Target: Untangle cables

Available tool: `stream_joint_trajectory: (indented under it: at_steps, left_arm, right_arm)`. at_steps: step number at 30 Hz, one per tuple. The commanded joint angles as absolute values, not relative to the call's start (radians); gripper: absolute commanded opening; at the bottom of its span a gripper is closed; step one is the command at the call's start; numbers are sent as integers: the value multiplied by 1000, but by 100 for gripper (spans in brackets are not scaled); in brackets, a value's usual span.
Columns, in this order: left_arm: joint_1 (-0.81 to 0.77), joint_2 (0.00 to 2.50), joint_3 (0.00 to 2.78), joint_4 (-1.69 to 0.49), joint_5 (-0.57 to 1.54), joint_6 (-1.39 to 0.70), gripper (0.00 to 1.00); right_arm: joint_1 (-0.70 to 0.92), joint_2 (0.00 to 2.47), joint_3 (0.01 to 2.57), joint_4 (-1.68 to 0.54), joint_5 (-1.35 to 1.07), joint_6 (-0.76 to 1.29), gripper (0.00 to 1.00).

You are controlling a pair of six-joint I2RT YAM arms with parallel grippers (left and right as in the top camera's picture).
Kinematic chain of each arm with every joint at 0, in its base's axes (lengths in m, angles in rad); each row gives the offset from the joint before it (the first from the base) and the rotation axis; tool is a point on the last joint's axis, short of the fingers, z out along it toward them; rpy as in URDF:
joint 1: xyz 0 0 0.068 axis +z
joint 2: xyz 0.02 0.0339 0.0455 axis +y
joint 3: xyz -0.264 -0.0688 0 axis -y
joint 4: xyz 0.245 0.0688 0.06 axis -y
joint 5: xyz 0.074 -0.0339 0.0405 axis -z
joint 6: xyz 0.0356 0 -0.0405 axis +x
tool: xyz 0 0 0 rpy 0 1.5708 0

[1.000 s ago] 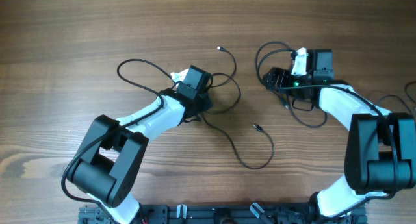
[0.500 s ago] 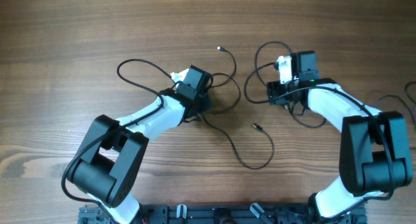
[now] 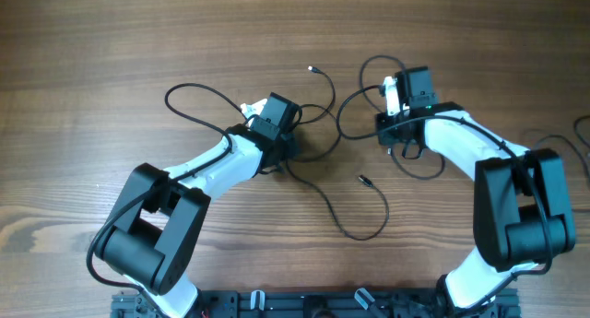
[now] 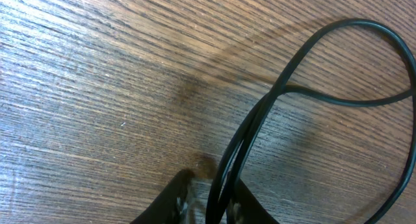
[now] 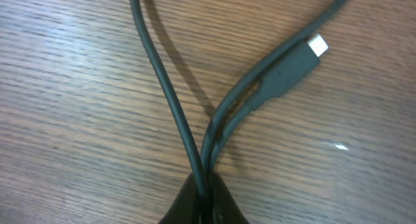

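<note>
My left hand (image 4: 209,201) was partly open around, and my right hand (image 5: 203,201) clamped on, strands of the thin black silver-tipped cables (image 5: 286,73) looped on the brown wooden counter (image 3: 92,60), presumably to draw them apart.

Wood-grain table (image 3: 92,41); thin black cables (image 3: 362,180) lying looped on it

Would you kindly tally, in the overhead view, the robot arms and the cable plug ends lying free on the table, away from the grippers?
Robot arms: 2, the left arm and the right arm.
Free plug ends: 2, the upper plug end, silver-tipped, and the lower plug end.
Total: 4.
</note>
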State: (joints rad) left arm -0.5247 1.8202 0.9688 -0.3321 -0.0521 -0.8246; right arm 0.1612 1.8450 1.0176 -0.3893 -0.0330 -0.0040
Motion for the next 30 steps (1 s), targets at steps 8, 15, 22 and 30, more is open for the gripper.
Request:
stream_joint_trajectory:
  at_steps: [8,15,22,30]
  left_arm:
    - [-520,1897,903,-382,-35,-820,22]
    - [-520,1897,903,-382,-35,-820,23]
    - [-520,1897,903,-382,-35,-855,23]
    - [-520,1897,903,-381,-36,-888,20]
  right_arm:
    - [-147,1814,1373,-511,-106,2,4]
    - [-313,1816,1377,-283,-125,29,4]
    - [-427,1816,1498,100,-271,111,4]
    - [-447,1841,1666,363,-154,-56,4]
